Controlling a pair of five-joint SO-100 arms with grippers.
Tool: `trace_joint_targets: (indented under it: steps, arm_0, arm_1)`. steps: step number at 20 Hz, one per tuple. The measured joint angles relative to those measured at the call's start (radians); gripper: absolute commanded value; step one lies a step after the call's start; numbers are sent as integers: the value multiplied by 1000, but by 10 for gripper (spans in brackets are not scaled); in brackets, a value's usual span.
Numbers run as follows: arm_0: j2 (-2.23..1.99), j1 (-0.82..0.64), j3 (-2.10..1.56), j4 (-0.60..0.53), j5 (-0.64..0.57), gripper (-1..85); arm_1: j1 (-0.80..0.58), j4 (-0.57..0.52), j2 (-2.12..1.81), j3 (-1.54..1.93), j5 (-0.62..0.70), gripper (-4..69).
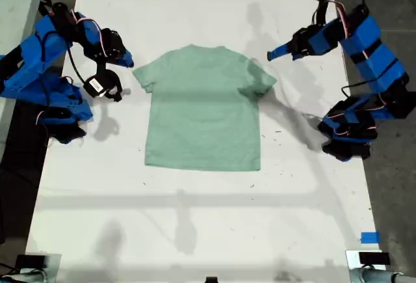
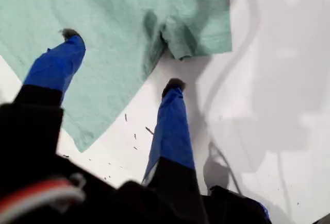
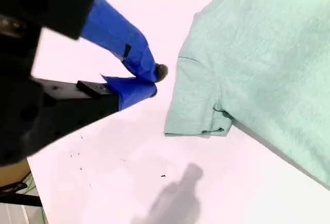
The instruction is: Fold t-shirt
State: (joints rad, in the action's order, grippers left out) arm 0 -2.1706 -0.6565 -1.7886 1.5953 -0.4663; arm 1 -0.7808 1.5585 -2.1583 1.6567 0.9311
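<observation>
Broadly, a long white surface [image 1: 195,224] down the middle of the exterior view, crossed by soft grey shadows and dotted with small dark specks. Dark grey floor [image 1: 390,185] along both of its long sides.

Flat on the surface, in the upper middle of the exterior view: the t-shirt [image 1: 203,110], pale mint green, spread open, neck away from the camera, both short sleeves out to the sides. A shadow and a small fold across the sleeve on the exterior view's right.

On the exterior view's right, a blue and black arm with my first tool [image 1: 273,54] near that shaded sleeve. In the first wrist view, my first tool [image 2: 121,59] spread wide, nothing between the fingers, one tip seen over the cloth and the other over bare surface beside the sleeve.

On the exterior view's left, the other arm, with my second tool [image 1: 128,60] just beside the other sleeve. In the second wrist view, my second tool [image 3: 154,80] pressed together on nothing, apart from the cloth.

Small strip of blue tape [image 1: 369,237] near the surface's edge, lower on the exterior view's right.
</observation>
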Motion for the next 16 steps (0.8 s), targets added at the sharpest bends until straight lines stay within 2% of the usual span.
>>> trace_joint_targets:
  steps: [3, 11, 16]
  arm_0:
    - [5, 0, 0, 0, -6, 19]
    - [9, -3, -2, 0, -6, 20]
    - [17, -12, -8, 0, -15, 21]
  arm_1:
    - [-31, -55, -2, 89, 44, 336]
    - [-71, -436, 69, 474, 98, 337]
    - [-121, -606, 198, 555, 143, 338]
